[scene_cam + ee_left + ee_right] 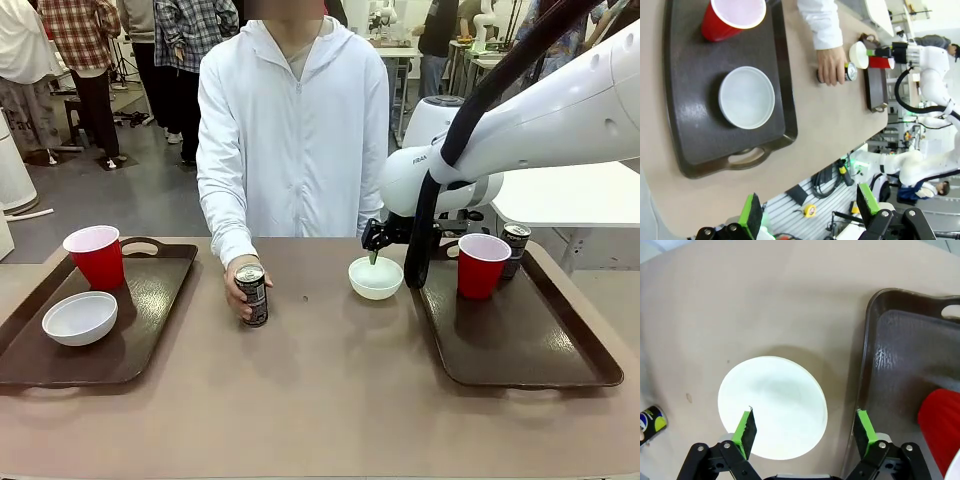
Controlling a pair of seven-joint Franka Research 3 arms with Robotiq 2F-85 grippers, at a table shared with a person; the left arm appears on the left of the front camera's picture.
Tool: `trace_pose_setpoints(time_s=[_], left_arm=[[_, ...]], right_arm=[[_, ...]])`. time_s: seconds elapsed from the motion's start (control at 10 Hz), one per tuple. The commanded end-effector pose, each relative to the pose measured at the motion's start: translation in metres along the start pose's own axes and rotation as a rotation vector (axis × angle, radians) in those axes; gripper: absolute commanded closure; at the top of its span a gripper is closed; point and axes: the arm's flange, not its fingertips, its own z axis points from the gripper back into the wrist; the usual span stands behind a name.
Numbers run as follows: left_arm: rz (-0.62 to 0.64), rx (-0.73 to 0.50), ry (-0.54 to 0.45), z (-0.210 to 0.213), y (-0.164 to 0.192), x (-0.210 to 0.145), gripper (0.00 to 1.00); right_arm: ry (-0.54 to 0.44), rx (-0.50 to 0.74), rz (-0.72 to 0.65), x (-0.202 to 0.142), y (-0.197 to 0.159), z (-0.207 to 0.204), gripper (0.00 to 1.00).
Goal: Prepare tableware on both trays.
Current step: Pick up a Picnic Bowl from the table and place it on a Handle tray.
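On the bare table beside the right tray (520, 340) stands a white bowl (376, 278). My right gripper (374, 250) hangs over it, open. In the right wrist view one green pad sits over the inside of the bowl (772, 407) and the other outside its rim, by the tray (900, 355); the right gripper (805, 427) holds nothing. That tray carries a red cup (482, 265) and a black can (515, 248). The left tray (150, 300) holds a red cup (93, 255) and a white bowl (80, 318). My left gripper (809, 207) is open and empty, raised off to the side of the left tray (690, 115).
A person in a white hooded jacket stands at the far side; one hand (236, 285) holds a black can (252, 294) upright on the table between the trays. The tabletop in front of the can is bare brown surface.
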Motion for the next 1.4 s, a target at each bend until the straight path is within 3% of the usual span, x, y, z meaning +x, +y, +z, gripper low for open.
trace_pose_setpoints(time_s=[0.0, 0.1, 0.4, 0.5, 0.6, 0.7, 0.8, 1.0, 1.3], left_arm=[[-0.004, -0.016, -0.008, 0.002, -0.001, 0.000, 0.00], [-0.004, -0.016, -0.008, 0.002, -0.001, 0.000, 0.00], [-0.004, -0.016, -0.008, 0.002, -0.001, 0.000, 0.00], [-0.004, -0.016, -0.008, 0.002, -0.001, 0.000, 0.00], [-0.004, -0.016, -0.008, 0.002, -0.001, 0.000, 0.00], [-0.004, -0.016, -0.008, 0.002, -0.001, 0.000, 0.00], [-0.004, -0.016, -0.008, 0.002, -0.001, 0.000, 0.00], [-0.004, -0.016, -0.008, 0.002, -0.001, 0.000, 0.00], [-0.004, -0.016, -0.008, 0.002, -0.001, 0.000, 0.00]], right_arm=[[0.041, 0.019, 0.028, 0.012, -0.003, -0.006, 0.08], [0.055, 0.016, 0.027, 0.014, -0.005, -0.011, 0.13], [0.079, 0.010, 0.029, 0.016, -0.009, -0.019, 0.46], [0.081, 0.008, 0.030, 0.016, -0.009, -0.018, 0.52], [0.078, 0.007, 0.029, 0.017, -0.008, -0.019, 0.66], [0.078, 0.007, 0.023, 0.018, -0.009, -0.020, 0.71], [0.081, 0.009, 0.022, 0.018, -0.011, -0.020, 0.85], [0.077, 0.015, 0.024, 0.018, -0.011, -0.018, 1.00], [0.105, 0.054, 0.066, 0.007, -0.011, 0.003, 1.00]])
